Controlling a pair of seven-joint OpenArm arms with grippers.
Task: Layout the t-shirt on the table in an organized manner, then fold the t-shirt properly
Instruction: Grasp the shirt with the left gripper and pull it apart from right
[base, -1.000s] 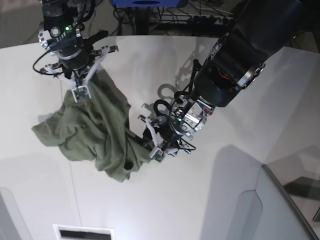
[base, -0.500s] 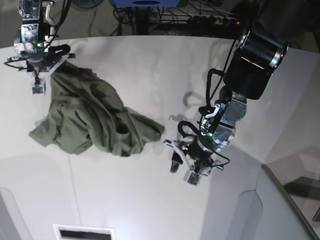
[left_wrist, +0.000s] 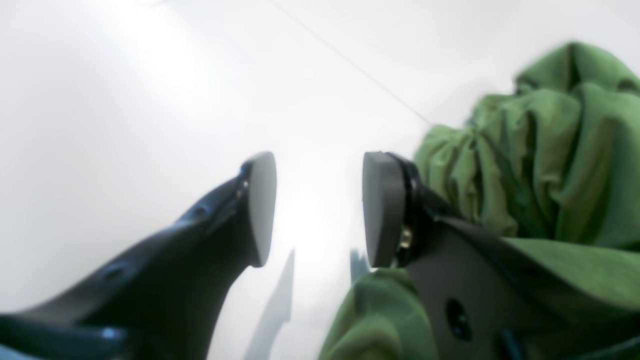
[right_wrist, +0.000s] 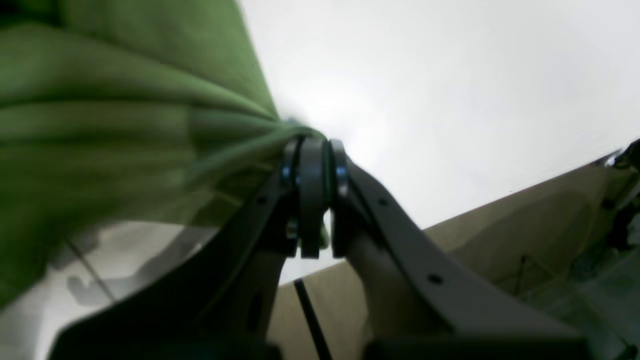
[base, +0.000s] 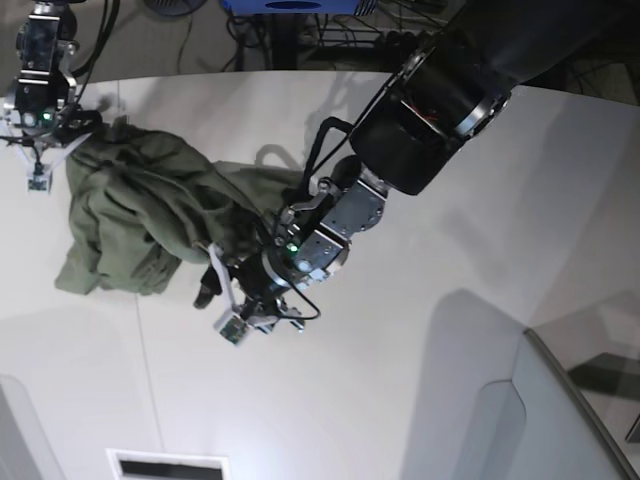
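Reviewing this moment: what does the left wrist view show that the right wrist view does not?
Only the left wrist view shows the left gripper, its jaws apart with nothing between them, bare table in the gap and the bunched t-shirt to one side. Only the right wrist view shows the right gripper, its jaws shut on a pinch of cloth that pulls into taut folds. Both share the green t-shirt and the white table.

Black arms with silver joint rings, looped black cables, green lights; left end effector (left_wrist: 319, 207) has flat grey pads (left_wrist: 378, 207)
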